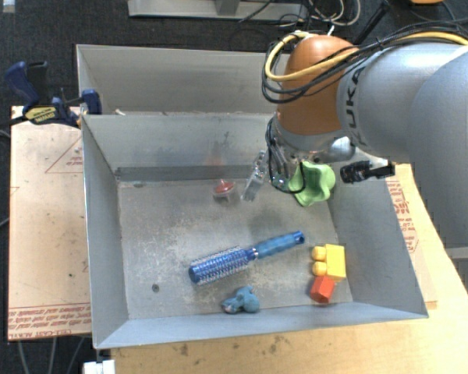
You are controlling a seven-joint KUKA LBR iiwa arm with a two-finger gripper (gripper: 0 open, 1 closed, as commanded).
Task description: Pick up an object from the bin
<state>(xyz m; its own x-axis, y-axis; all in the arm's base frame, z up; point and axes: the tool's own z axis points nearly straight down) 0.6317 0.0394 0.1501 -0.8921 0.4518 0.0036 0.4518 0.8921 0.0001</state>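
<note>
Small red thing (223, 187): just left of gripper (269, 179), level with it.
Blue hairbrush (242, 259): below gripper, lying slantwise, handle end nearer gripper, bristle head away to lower left.
Yellow block (330, 260): below and right of gripper, just beyond handle tip.
Orange block (322, 288): directly under yellow block, seemingly touching.
Pale blue lump (242, 301): farthest below gripper, past bristle head, apart from brush.

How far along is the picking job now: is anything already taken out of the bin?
Done: the gripper is down in the far right part of the bin, beside a crumpled green thing. In hand: whether it grips that, I cannot tell. Left: lifting something out; the blue hairbrush and yellow block lie on the floor.
</note>
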